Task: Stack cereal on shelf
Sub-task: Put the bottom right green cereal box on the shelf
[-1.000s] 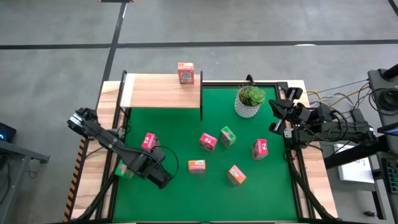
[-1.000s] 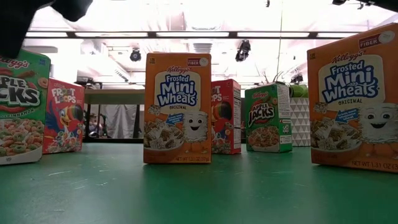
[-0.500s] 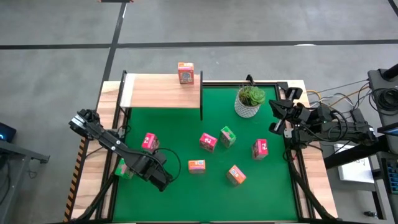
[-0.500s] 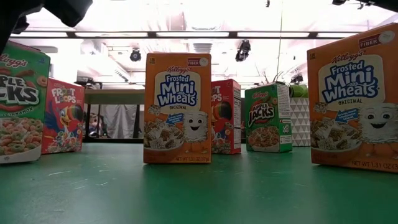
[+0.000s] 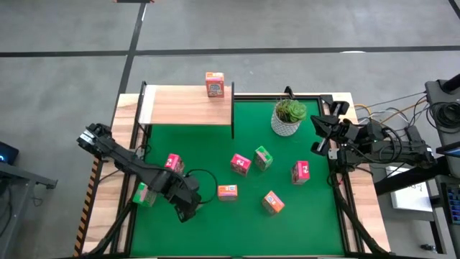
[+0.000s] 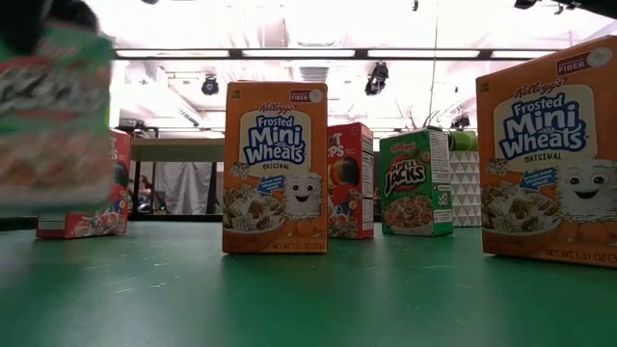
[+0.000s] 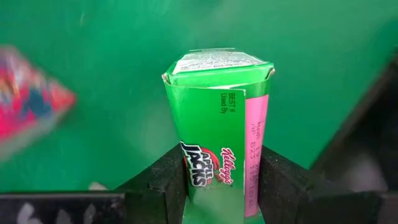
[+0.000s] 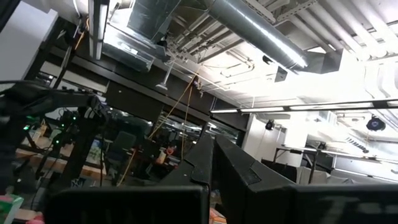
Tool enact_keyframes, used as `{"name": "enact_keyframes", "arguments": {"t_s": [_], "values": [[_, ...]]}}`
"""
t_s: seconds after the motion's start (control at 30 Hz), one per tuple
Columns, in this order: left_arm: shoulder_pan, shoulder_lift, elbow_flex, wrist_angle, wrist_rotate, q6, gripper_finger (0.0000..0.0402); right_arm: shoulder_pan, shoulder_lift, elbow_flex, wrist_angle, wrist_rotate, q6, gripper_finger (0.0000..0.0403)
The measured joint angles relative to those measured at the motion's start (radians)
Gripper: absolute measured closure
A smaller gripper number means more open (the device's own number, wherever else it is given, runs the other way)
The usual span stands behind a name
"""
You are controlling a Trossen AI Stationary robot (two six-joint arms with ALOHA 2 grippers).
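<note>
My left gripper (image 7: pixel 222 160) is shut on a green cereal box (image 7: pixel 214 124) near the table's left edge. The low view shows that box (image 6: pixel 53 106) blurred and above the green mat. One orange cereal box (image 5: pixel 214 84) stands on the light-wood shelf (image 5: pixel 180 106) at the far left. Pink boxes (image 5: pixel 172 164) (image 5: pixel 241 164) (image 5: pixel 301 171), a green one (image 5: pixel 264 157) and orange ones (image 5: pixel 228 191) (image 5: pixel 272 203) stand on the mat. My right gripper (image 8: pixel 211 155) waits shut at the table's right edge, pointing upward. My left gripper pinches the green box between its two fingers (image 7: pixel 169 180), on two opposite sides near the box's upper end (image 7: pixel 205 177). The fingers come from above, pointing down. The box hangs below them, roughly upright, its lower end (image 6: pixel 48 198) clear of the mat.
A potted plant in a white pot (image 5: pixel 288 117) stands at the far right of the mat. The shelf's dark upright (image 5: pixel 233 115) stands at the plank's right end. A dark cable (image 5: pixel 205 180) loops beside the left arm.
My left gripper has risen and rolled about its own line, carrying the green box from standing on the mat to hanging clear above it. The arm has shifted slightly toward the table's right. The pink box behind it now shows less.
</note>
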Motion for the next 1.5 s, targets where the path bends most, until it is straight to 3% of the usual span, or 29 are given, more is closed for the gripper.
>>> {"name": "enact_keyframes", "arguments": {"t_s": [0.17, 0.43, 0.53, 0.87, 1.07, 1.27, 1.37, 1.5], "values": [[0.062, 0.004, 0.149, -0.078, -0.081, 0.241, 0.0262, 0.000, 0.000, 0.000, 0.000, 0.000, 0.025, 0.0394], [0.163, 0.005, 0.444, -0.397, -0.412, 0.608, 0.0262, 0.000, 0.000, 0.000, 0.000, 0.000, 0.051, 0.0394], [0.235, -0.003, 0.520, -0.409, -0.504, 0.744, 0.0262, 0.000, 0.000, 0.000, 0.000, 0.000, 0.051, 0.0394], [0.625, -0.008, 0.682, -0.416, -0.490, 1.164, 0.0262, 0.000, 0.000, 0.000, -0.012, 0.000, 0.064, 0.0394], [0.870, -0.010, 0.672, -0.417, -0.411, 1.386, 0.0262, 0.000, 0.000, 0.000, -0.023, 0.000, 0.070, 0.0394], [1.069, 0.006, 0.633, -0.416, -0.395, 1.646, 0.0262, 0.000, 0.000, 0.000, -0.029, 0.000, 0.081, 0.0394], [1.141, 0.023, 0.618, -0.417, -0.369, 1.703, 0.0263, 0.000, 0.000, 0.000, -0.029, 0.000, 0.093, 0.0394], [1.200, 0.042, 0.609, -0.416, -0.233, 1.719, 0.0268, 0.000, 0.000, 0.000, -0.038, 0.000, 0.102, 0.0394]]}}
